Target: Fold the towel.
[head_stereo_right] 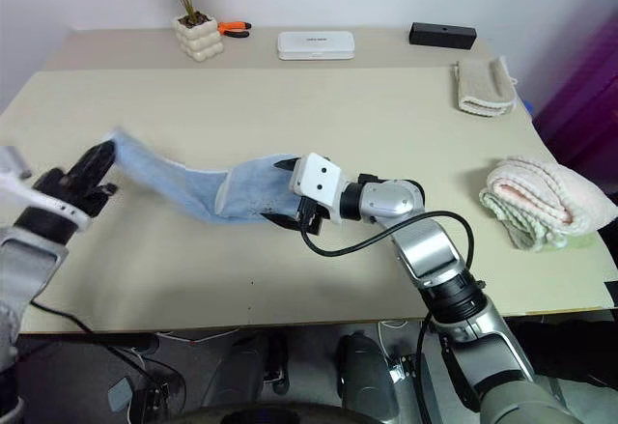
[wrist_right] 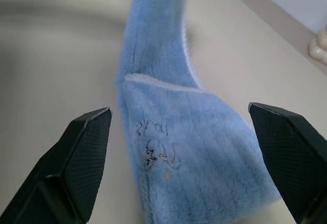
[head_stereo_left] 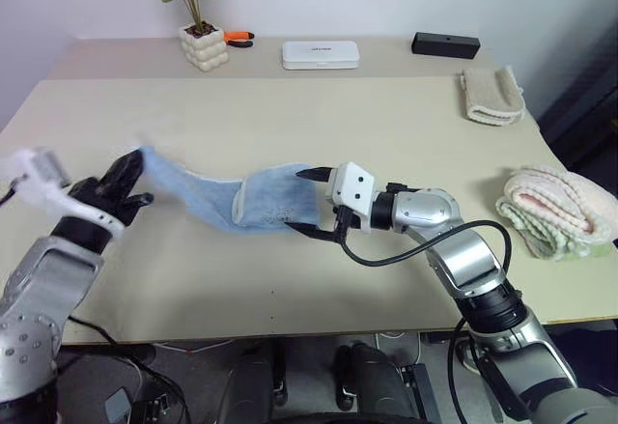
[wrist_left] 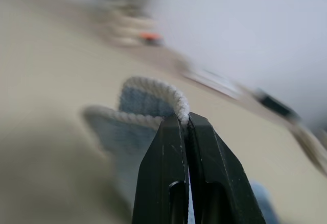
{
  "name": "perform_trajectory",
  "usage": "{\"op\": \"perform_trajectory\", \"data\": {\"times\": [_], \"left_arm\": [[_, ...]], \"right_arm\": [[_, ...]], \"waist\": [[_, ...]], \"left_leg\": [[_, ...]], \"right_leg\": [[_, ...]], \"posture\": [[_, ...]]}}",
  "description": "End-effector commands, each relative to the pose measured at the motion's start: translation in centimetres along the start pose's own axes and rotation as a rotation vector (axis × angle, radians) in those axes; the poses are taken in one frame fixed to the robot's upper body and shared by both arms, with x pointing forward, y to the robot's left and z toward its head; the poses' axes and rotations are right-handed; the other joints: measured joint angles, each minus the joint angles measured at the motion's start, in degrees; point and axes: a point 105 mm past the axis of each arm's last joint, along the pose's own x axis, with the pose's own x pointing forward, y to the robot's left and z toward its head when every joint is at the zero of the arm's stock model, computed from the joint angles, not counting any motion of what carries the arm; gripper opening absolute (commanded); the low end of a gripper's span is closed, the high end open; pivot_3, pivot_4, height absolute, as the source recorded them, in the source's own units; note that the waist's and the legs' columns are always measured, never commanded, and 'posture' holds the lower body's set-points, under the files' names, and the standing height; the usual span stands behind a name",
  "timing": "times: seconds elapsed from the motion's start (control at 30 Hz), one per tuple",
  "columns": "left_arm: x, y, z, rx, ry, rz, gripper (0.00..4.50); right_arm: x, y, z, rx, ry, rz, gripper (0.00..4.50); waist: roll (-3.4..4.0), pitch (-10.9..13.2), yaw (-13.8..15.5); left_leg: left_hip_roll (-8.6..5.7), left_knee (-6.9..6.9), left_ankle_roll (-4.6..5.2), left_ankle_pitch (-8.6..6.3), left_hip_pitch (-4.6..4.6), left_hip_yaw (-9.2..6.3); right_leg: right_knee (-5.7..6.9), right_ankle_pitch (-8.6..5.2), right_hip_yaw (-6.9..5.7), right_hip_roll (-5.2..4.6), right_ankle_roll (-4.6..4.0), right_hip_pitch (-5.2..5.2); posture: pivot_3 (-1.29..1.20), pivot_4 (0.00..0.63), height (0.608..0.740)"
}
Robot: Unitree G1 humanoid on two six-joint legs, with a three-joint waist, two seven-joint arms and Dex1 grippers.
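Observation:
The light blue towel (head_stereo_left: 253, 202) lies stretched across the middle of the table (head_stereo_left: 319, 115), one end folded over on itself, the other end lifted off the surface at the left. My left gripper (head_stereo_left: 135, 181) is shut on that raised end; in the left wrist view the pale stitched edge of the towel (wrist_left: 153, 89) sticks out from between the closed fingers (wrist_left: 168, 173). My right gripper (head_stereo_left: 314, 204) stands open at the folded end, pointing left, one finger on each side of the towel (wrist_right: 179, 147), which carries a small dark embroidered mark.
A beige folded towel (head_stereo_left: 492, 96) lies at the back right and a fluffy pink-and-cream towel (head_stereo_left: 557, 210) at the right edge. Along the back stand a potted plant (head_stereo_left: 200, 18), orange-handled pliers (head_stereo_left: 238, 38), a white box (head_stereo_left: 320, 54) and a black box (head_stereo_left: 445, 44).

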Motion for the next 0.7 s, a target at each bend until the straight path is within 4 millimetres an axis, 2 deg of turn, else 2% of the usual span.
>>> {"op": "perform_trajectory", "data": {"times": [0.03,0.07,0.13,0.3,0.47,0.57,0.6,0.7], "left_arm": [[1.1,-5.8,-2.1,0.133,0.14,-0.327,0.06],[1.6,-7.4,-3.5,0.178,0.211,-0.424,0.06],[2.2,-8.7,-5.3,0.216,0.295,-0.505,0.06],[4.3,-8.2,-7.7,0.193,0.374,-0.485,0.06],[4.1,-8.8,-8.9,0.146,0.419,-0.542,0.06],[4.0,-8.6,-8.7,0.12,0.409,-0.54,0.95],[3.9,-8.6,-8.6,0.118,0.403,-0.54,1.39],[3.4,-7.9,-6.0,0.087,0.313,-0.522,2.92]], "right_arm": [[0.3,-0.3,1.2,-0.049,-0.037,-0.006,4.4],[0.2,-0.4,1.1,-0.049,-0.036,-0.015,4.4],[0.1,-0.7,1.0,-0.049,-0.033,-0.029,4.4],[-0.4,-1.1,0.7,-0.045,-0.018,-0.072,4.4],[-1.4,-1.3,0.1,-0.037,0.012,-0.109,4.4],[-1.8,-1.4,-0.3,-0.038,0.029,-0.123,4.4],[-1.9,-1.5,-0.3,-0.039,0.033,-0.125,4.4],[-2.7,-2.0,-0.8,-0.04,0.062,-0.138,4.4]], "waist": [[0.01,0.01,-0.01],[0.01,0.01,-0.02],[0.01,0.01,0.0],[0.02,0.02,-0.25],[0.0,0.05,-0.04],[0.0,0.05,-0.03],[-0.01,0.06,-0.03],[-0.01,0.06,-0.18]], "left_leg": [[0.0,-0.01,-0.01,0.0,-0.01,0.02],[0.0,-0.02,-0.01,0.0,-0.01,0.03],[0.0,-0.03,-0.03,0.02,0.0,0.05],[0.04,-0.03,-0.1,0.08,0.03,0.07],[0.06,-0.03,-0.12,0.1,0.01,0.03],[0.06,-0.03,-0.12,0.1,0.01,0.03],[0.06,-0.03,-0.12,0.1,0.01,0.03],[0.07,-0.02,-0.12,0.1,0.01,0.02]], "right_leg": [[-0.01,0.0,0.0,0.01,0.0,-0.03],[0.0,0.0,0.01,0.01,0.01,-0.03],[0.0,0.01,0.02,0.03,0.02,-0.03],[0.05,0.01,0.05,0.09,0.03,-0.06],[0.05,0.0,0.05,0.08,0.04,-0.06],[0.05,0.0,0.05,0.07,0.04,-0.06],[0.06,0.0,0.05,0.07,0.04,-0.06],[0.07,0.0,0.05,0.07,0.04,-0.07]], "posture": [[0.0,0.15,0.74],[0.0,0.15,0.74],[0.0,0.15,0.74],[0.0,0.15,0.74],[0.0,0.15,0.74],[0.0,0.15,0.74],[0.0,0.15,0.74],[0.0,0.15,0.74]]}}
